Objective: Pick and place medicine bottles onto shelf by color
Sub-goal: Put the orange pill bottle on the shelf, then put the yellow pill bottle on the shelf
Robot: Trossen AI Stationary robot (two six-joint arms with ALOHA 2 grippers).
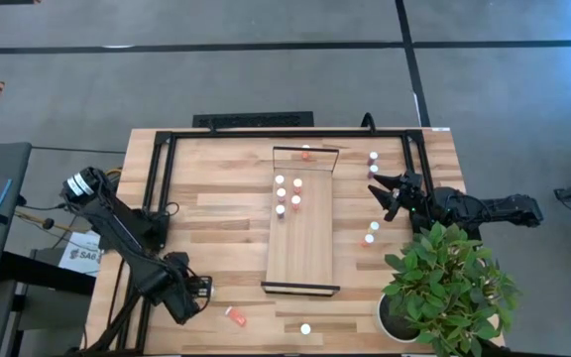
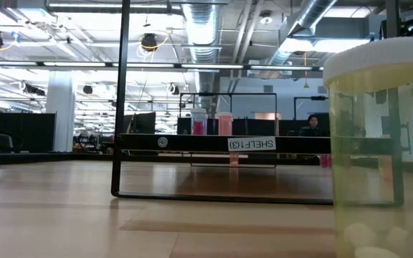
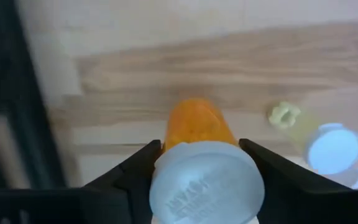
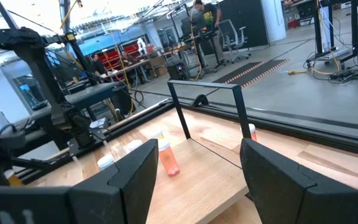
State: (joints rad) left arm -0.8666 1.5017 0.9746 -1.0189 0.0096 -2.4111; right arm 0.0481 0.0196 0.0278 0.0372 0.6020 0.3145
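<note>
Grey concrete floor surrounds the slatted wooden table [image 1: 216, 213], and the shelf [image 1: 301, 238], a long pale board with dark end rails, lies on the table's middle.

On the shelf's far half stands a cluster of white-capped bottles [image 1: 287, 194], and one more reddish bottle [image 1: 306, 153] sits at the far rail. In the low view pink bottles [image 2: 211, 123] stand behind the rail's label.

Left of the shelf's near end, the left gripper [image 1: 191, 295] hangs low over the table. Its wrist view shows the two fingers [image 3: 135, 168] pressed against either side of an orange bottle [image 3: 199, 152] with a white cap; the bottle stands between them, cap toward the camera. Just right of that gripper a pale yellow bottle [image 3: 319, 140] stands on the wood.

Between that gripper and the shelf's near rail an orange bottle [image 1: 235, 315] lies on its side, and a white-capped one [image 1: 305, 328] stands just nearer than the rail.

Right of the shelf's far half, the right gripper [image 1: 383, 193] hovers with its fingers [image 4: 135, 168] spread wide and nothing between them. Loose bottles [image 1: 373, 159] stand on the table on either side of it along the shelf's length, two beyond and others [image 1: 371, 233] nearer, none touching it. A potted plant [image 1: 449, 283] stands at the table's near right corner.
</note>
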